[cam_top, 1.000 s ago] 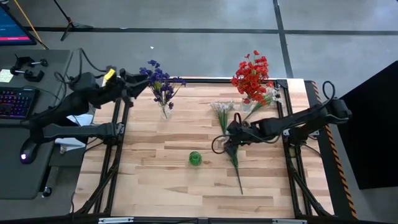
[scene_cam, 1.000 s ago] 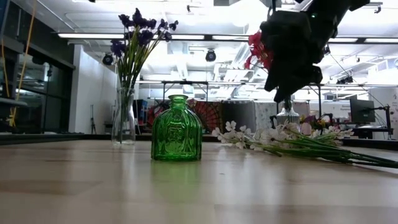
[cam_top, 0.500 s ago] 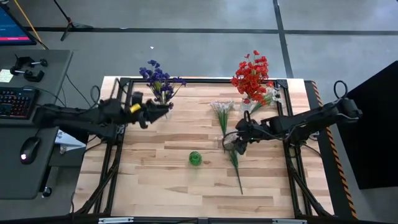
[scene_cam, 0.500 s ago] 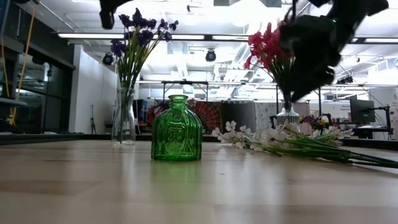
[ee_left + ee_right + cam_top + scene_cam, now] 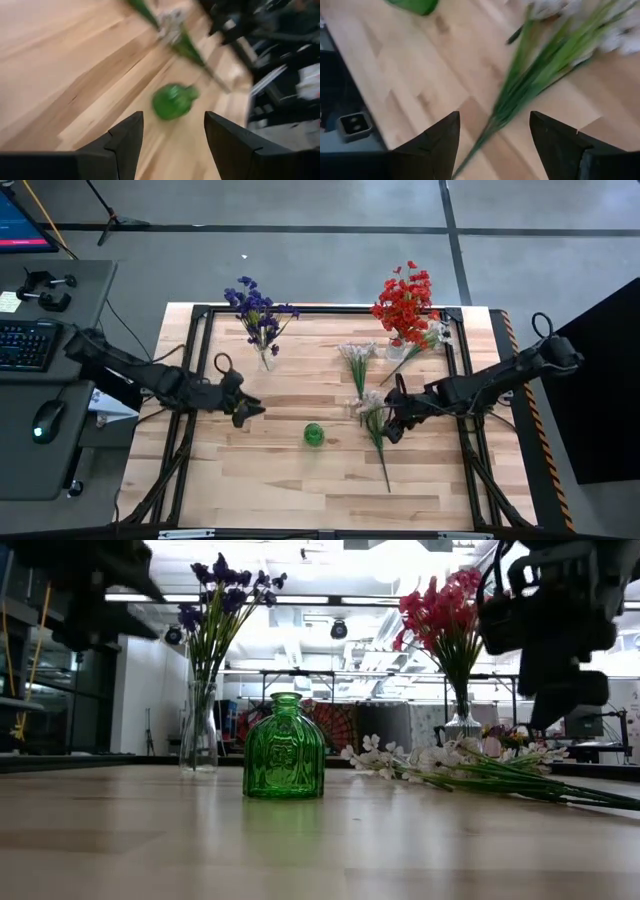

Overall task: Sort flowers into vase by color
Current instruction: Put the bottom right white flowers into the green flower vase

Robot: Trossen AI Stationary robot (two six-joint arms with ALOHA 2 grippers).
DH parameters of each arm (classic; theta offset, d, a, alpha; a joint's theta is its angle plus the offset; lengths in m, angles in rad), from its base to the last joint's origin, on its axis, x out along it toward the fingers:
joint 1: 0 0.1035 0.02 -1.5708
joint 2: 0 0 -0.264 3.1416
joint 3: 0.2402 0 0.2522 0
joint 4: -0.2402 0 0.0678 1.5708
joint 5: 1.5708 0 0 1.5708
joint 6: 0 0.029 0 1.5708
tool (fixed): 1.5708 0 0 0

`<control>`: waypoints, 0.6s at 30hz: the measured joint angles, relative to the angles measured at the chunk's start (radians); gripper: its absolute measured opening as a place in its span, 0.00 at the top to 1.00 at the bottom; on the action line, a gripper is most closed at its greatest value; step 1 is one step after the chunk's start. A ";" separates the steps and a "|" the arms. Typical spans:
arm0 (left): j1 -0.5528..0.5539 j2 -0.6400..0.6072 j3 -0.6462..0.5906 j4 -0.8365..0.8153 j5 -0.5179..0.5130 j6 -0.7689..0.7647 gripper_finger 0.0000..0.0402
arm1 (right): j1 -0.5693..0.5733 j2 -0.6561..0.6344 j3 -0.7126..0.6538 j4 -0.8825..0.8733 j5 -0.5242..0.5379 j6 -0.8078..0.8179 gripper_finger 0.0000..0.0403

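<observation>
White flowers (image 5: 366,402) lie flat on the wooden worktop (image 5: 280,470), just right of a small green vase (image 5: 314,435). Right gripper (image 5: 391,423) hovers over their stems with jaws spread, empty. Left gripper (image 5: 250,410), jaws also spread, hangs left of the green vase. Purple flowers (image 5: 258,309) and red flowers (image 5: 405,302) stand in glass vases at the far edge.

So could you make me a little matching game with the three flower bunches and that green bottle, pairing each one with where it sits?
Things:
1. purple flowers
2. red flowers
3. white flowers
4. green vase

Places:
A. lying flat on the table
B. standing empty, mid-table
C. in a clear vase at the back left of the high view
D. in a clear vase at the back right of the high view

Pairs: 1-C, 2-D, 3-A, 4-B
</observation>
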 joint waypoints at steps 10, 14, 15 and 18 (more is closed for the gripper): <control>-0.043 0.155 0.000 -0.037 -0.080 -0.004 0.51 | 0.137 0.227 0.136 0.000 -0.008 0.102 0.49; -0.042 0.184 0.000 -0.021 -0.081 -0.004 0.51 | 0.157 0.348 0.241 -0.074 -0.007 0.072 0.51; -0.042 0.185 0.000 -0.016 -0.080 -0.003 0.51 | 0.163 0.376 0.268 -0.115 -0.007 0.072 0.51; -0.042 0.184 0.000 -0.009 -0.080 0.000 0.51 | 0.181 0.446 0.347 -0.237 -0.006 0.077 0.52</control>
